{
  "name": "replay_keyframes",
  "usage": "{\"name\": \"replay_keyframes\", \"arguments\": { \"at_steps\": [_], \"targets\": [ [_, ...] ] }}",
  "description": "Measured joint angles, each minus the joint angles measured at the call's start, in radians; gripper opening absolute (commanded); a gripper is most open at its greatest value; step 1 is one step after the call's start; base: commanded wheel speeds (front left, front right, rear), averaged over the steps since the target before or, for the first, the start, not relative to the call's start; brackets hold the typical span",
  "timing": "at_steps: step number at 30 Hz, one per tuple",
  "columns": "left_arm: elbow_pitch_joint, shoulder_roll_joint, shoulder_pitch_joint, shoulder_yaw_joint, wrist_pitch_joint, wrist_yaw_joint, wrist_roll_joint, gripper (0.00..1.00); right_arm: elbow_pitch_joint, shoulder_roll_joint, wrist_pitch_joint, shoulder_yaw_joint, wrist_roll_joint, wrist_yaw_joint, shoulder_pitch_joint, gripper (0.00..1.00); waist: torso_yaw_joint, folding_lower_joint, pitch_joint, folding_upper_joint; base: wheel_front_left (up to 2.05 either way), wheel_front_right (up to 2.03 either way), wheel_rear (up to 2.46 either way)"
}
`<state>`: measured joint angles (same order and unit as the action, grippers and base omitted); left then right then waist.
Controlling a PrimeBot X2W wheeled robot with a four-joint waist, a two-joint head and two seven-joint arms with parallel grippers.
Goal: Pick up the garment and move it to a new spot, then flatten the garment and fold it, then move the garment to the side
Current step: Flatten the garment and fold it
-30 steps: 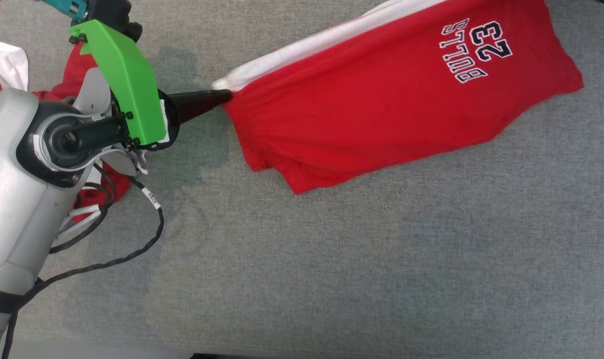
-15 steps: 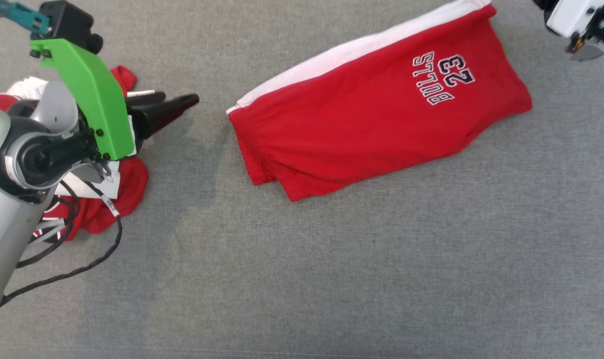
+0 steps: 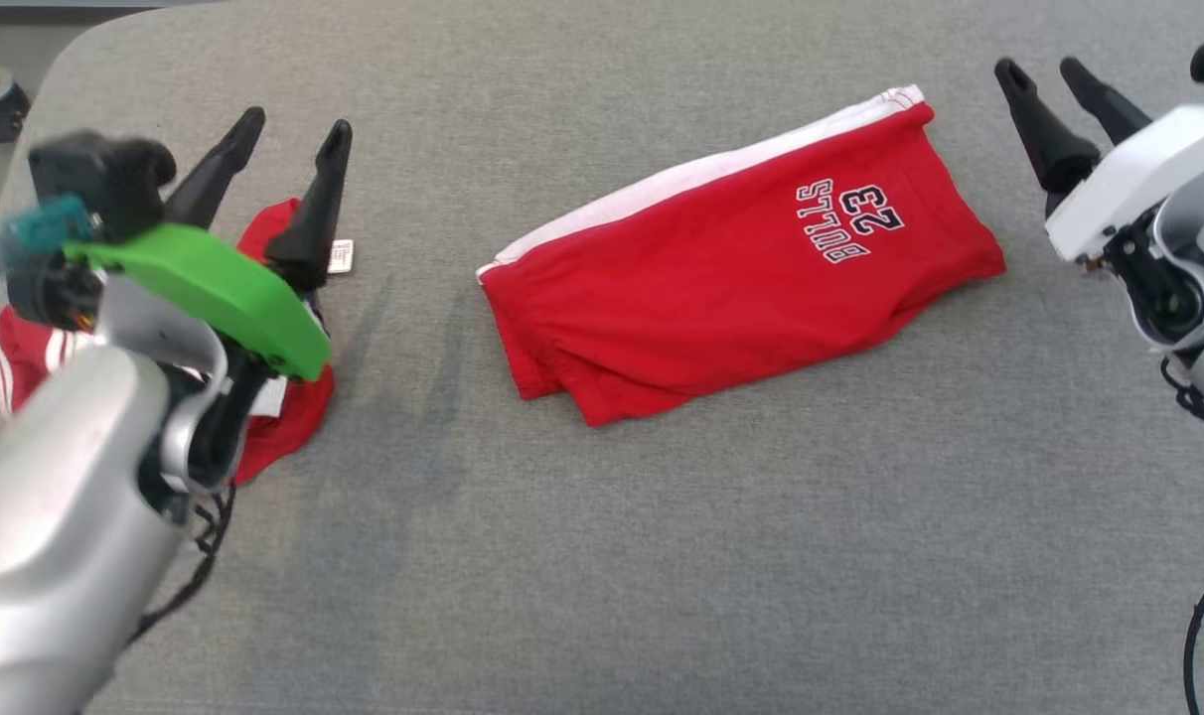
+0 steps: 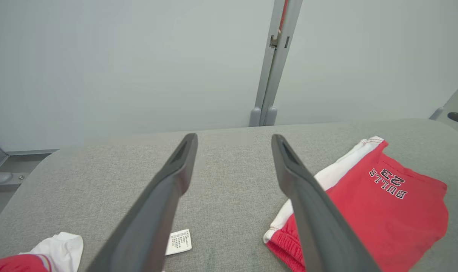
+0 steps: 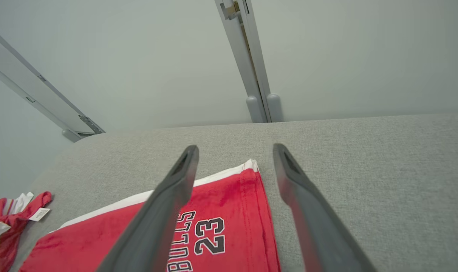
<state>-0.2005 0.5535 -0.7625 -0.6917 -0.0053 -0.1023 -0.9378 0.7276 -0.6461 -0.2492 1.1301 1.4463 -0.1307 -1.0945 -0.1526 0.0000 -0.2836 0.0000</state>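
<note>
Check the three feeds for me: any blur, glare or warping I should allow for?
Head view: the green bracket behind the left claw is smeared, the red shorts crisp, shadows soft. Left wrist view: that claw looms large, slightly soft. Right wrist view: even light, no glare, the shorts' print readable.

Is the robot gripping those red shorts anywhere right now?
Nothing is held. The left hand and right hand are both open and empty, and the shorts lie between them, touched by neither.
</note>
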Motion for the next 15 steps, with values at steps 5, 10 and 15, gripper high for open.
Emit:
{"name": "replay_keyframes", "arguments": {
  "at_steps": [5,10,15],
  "targets": [
    [0.031,-0.042,0.082,-0.021,-0.180,-0.094,0.114,1.00,0.089,0.027,0.014,0.039,-0.038,0.000,0.016,1.00,-0.029,0.0000,-0.002,0.0000,0.00,0.00,0.00],
    [0.092,-0.111,0.168,-0.030,-0.244,-0.176,0.193,1.00,0.175,0.043,0.073,0.067,-0.036,-0.001,0.018,1.00,-0.063,0.0000,-0.014,0.0000,0.00,0.00,0.00],
    [0.132,-0.179,0.256,0.016,-0.256,-0.205,0.239,1.00,0.248,0.052,0.147,0.059,0.009,-0.001,0.018,1.00,-0.106,0.0000,-0.023,0.0000,0.00,0.00,0.00]
  ]
}}
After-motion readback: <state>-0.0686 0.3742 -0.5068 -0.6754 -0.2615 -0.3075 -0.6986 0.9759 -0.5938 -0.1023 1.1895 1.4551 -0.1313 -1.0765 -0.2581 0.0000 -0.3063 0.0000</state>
